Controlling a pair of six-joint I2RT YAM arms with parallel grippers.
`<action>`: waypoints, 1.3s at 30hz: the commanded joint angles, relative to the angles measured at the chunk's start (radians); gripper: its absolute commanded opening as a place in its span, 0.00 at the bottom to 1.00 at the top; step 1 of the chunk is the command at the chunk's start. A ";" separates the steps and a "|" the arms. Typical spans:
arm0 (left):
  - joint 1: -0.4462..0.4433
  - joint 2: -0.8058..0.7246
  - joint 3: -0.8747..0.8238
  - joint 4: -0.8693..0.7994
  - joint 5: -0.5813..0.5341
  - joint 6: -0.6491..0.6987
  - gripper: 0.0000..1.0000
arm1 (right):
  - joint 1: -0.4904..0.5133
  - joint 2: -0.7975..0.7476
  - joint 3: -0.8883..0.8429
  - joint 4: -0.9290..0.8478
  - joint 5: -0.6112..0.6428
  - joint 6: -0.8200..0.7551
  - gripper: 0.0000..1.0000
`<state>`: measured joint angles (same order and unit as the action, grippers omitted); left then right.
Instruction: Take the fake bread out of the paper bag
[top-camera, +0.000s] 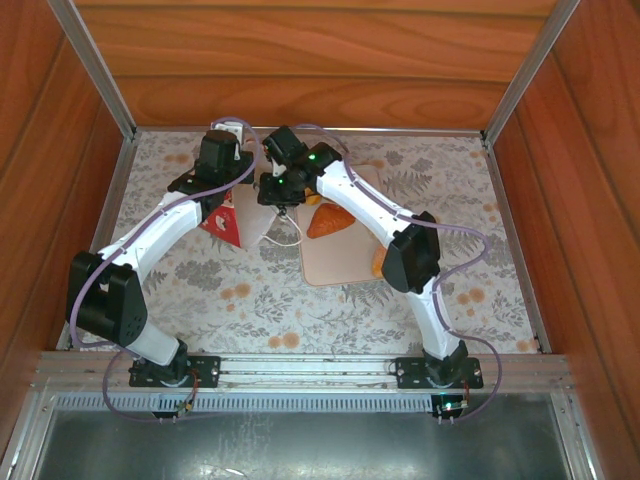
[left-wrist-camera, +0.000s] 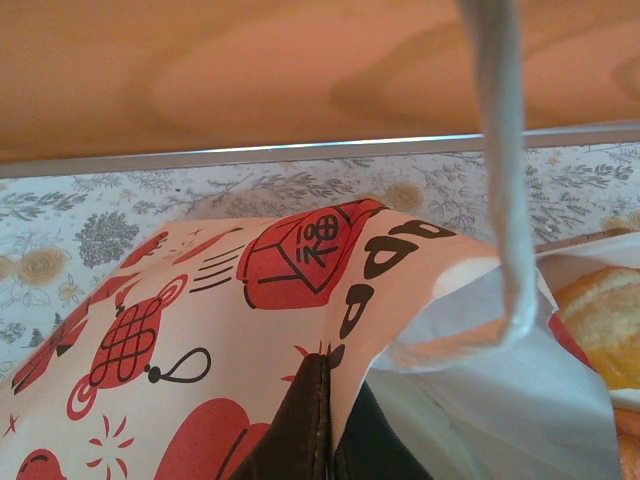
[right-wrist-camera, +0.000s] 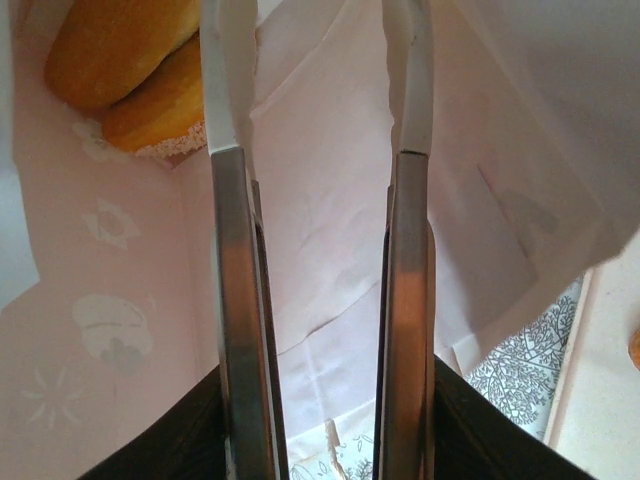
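The paper bag (top-camera: 222, 222) lies tipped on the floral table, red marks on white (left-wrist-camera: 200, 320). My left gripper (left-wrist-camera: 332, 372) is shut on the edge of the bag's wall, holding its mouth up; a white cord handle (left-wrist-camera: 500, 150) hangs in front. My right gripper (right-wrist-camera: 315, 40) reaches into the bag's mouth (top-camera: 284, 207) and is open, with nothing between its fingers (right-wrist-camera: 232, 300). Two pieces of fake bread (right-wrist-camera: 120, 60) lie deep in the bag, left of the left finger. More fake bread (top-camera: 328, 222) rests on the beige tray (top-camera: 330, 268), with another piece (top-camera: 379, 262) beside my right arm.
The tray sits right of the bag, its edge (right-wrist-camera: 610, 380) showing past the bag's mouth. Wooden walls and a metal rail (left-wrist-camera: 300, 152) close in the table at the back and sides. The two arms come close together over the bag.
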<state>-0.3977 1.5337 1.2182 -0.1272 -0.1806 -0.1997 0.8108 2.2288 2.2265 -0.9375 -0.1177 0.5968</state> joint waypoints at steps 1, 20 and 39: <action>-0.004 0.005 0.020 0.006 0.031 0.002 0.00 | -0.015 0.025 0.055 -0.016 -0.009 -0.025 0.46; -0.004 -0.018 -0.005 0.027 0.063 0.020 0.00 | -0.038 0.100 0.155 -0.038 0.000 -0.041 0.47; -0.004 0.004 0.000 0.031 0.053 0.005 0.00 | -0.038 0.064 0.131 -0.100 0.078 -0.012 0.47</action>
<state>-0.3977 1.5337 1.2152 -0.1265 -0.1329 -0.1875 0.7792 2.3329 2.3562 -1.0176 -0.0780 0.5632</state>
